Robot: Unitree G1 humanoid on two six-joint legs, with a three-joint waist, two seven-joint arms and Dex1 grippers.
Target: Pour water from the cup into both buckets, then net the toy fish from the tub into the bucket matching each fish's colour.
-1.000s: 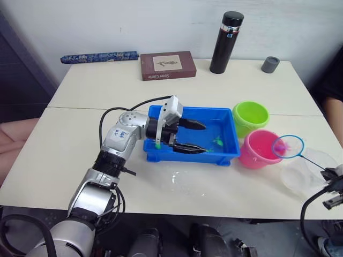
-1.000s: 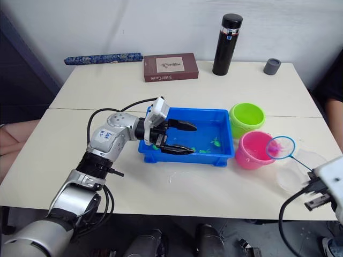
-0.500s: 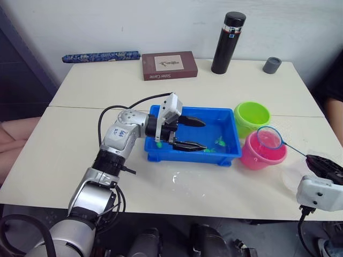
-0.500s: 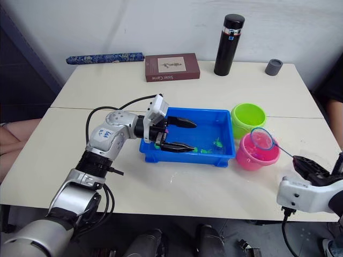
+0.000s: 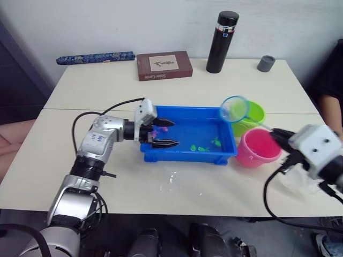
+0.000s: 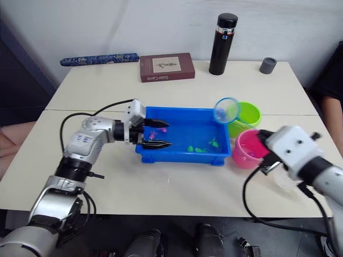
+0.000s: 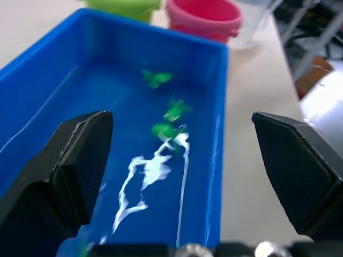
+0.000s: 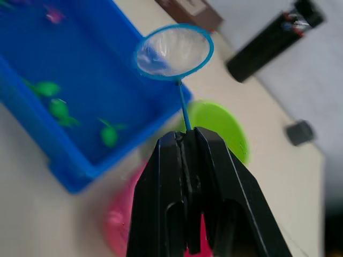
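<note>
1. Tub (image 5: 225, 155) sits mid-table, water inside. Green fish (image 5: 216, 142) and two more green fish (image 5: 197, 148) lie near its right front; a pink fish (image 6: 152, 135) is at the left end between the left gripper's fingers.
2. Green bucket (image 5: 256, 113) just right of the tub's far right corner; pink bucket (image 5: 259, 147) in front of it, beside the tub's near right corner.
3. Net (image 5: 234, 108), blue ring with clear mesh, is held in the air over the tub's far right corner and the green bucket's left rim. No fish seen in it.
4. Right gripper (image 8: 187, 140) is pressed together, pinching the net's thin blue handle; it is above the pink bucket's right side.
5. Left gripper (image 5: 163, 133) reaches in over the tub's left end, fingers spread wide, holding nothing.
6. Cup (image 5: 300, 179), clear, stands on the table right of the pink bucket, mostly behind the right arm.
7. Far side of table: black flask (image 5: 223, 34), small grey cap (image 5: 265, 63), brown box (image 5: 164, 65), blue patterned roll (image 5: 95, 57).
8. A person's arm (image 6: 333, 115) at the right edge.
</note>
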